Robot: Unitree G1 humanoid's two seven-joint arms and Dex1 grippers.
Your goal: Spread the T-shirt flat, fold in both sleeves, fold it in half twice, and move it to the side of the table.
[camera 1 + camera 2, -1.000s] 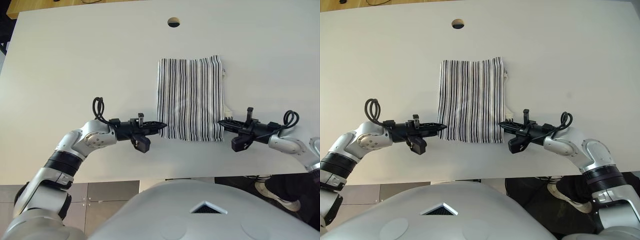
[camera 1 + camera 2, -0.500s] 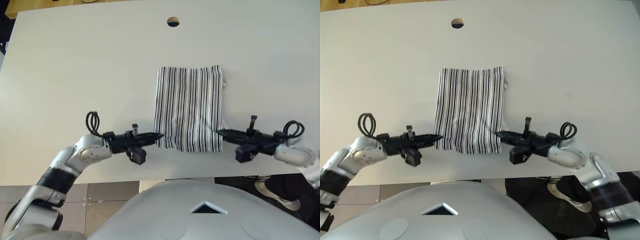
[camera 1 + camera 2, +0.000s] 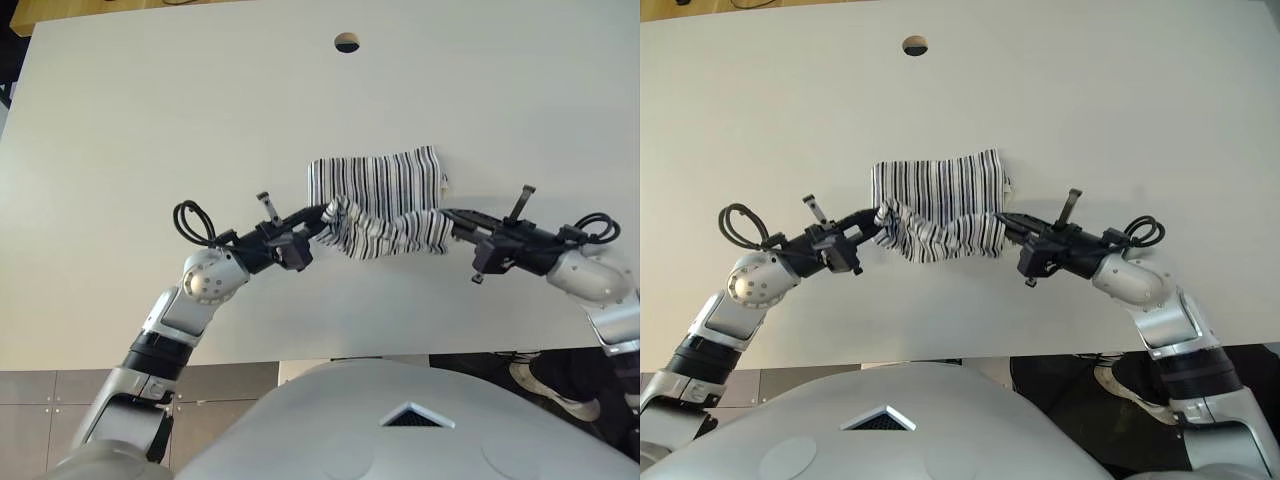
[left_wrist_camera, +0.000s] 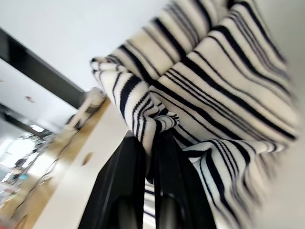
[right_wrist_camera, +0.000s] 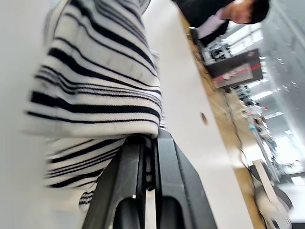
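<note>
Left eye view: shirt (image 3: 385, 180) half raised off counter (image 3: 150, 120).
Left fingers (image 4: 125, 191) and right fingers (image 5: 127, 191) each pinch a near corner.

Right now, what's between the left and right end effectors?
The striped T-shirt: its near edge, raised and sagging, spans from the left end effector to the right end effector, each shut on a corner. Both eye views show it.

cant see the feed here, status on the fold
Left pincer, right pincer both shut on T-shirt near corners. Near edge raised, sagging between them. Cable hole beyond, well apart.
</note>
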